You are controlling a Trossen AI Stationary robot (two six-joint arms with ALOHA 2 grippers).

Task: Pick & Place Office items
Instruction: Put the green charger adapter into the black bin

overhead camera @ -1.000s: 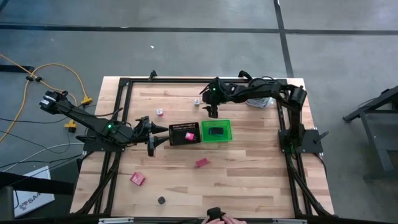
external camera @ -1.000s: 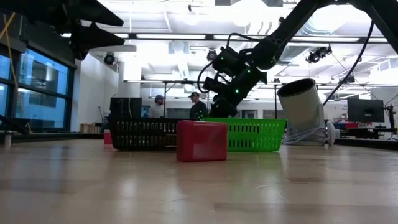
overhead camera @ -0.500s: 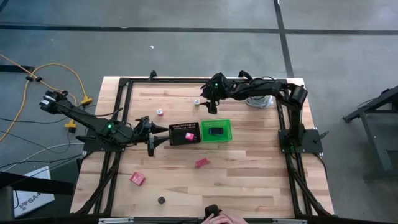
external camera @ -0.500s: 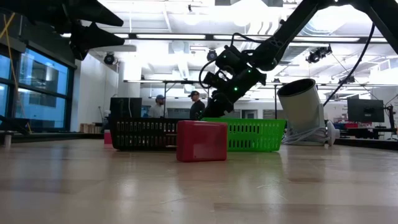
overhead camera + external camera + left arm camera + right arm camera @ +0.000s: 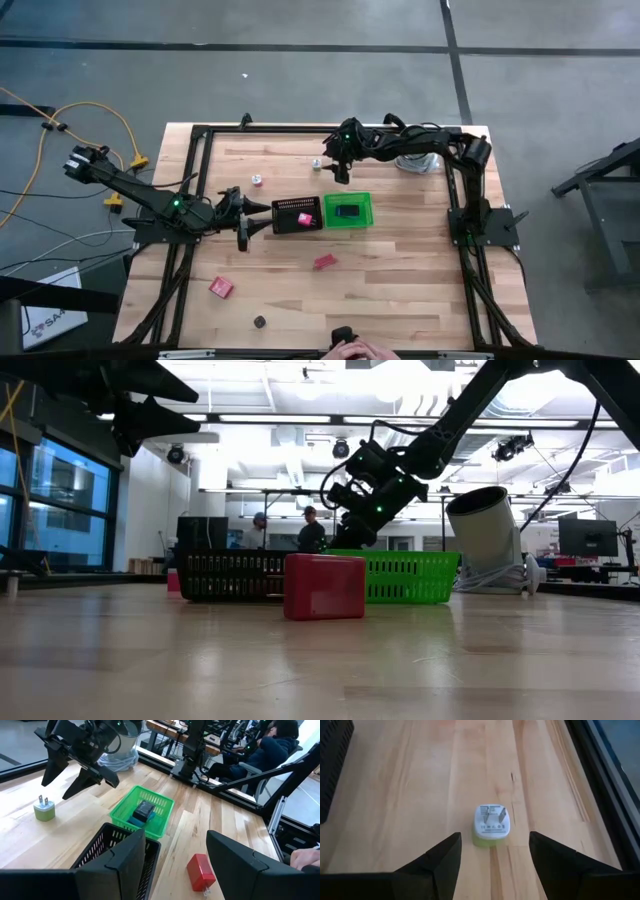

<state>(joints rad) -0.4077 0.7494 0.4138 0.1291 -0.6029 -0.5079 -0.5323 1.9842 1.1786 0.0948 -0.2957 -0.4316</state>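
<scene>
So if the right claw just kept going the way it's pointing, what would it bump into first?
Most likely the small white plug adapter. The right gripper is open, and the adapter lies on the table straight ahead, centred between its fingers. How far off it is can't be judged here.

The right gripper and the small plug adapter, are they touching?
Apart. In the right wrist view the plug adapter sits on bare wood ahead of the open right gripper, clear of both fingers.

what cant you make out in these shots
- Black mesh tray contents: low view, its wall hides them.
- Small black bit: high view, too small to identify.
- Dark item in green bin: left wrist view, shape unclear.
- Plug adapter: its print is unreadable.
</scene>
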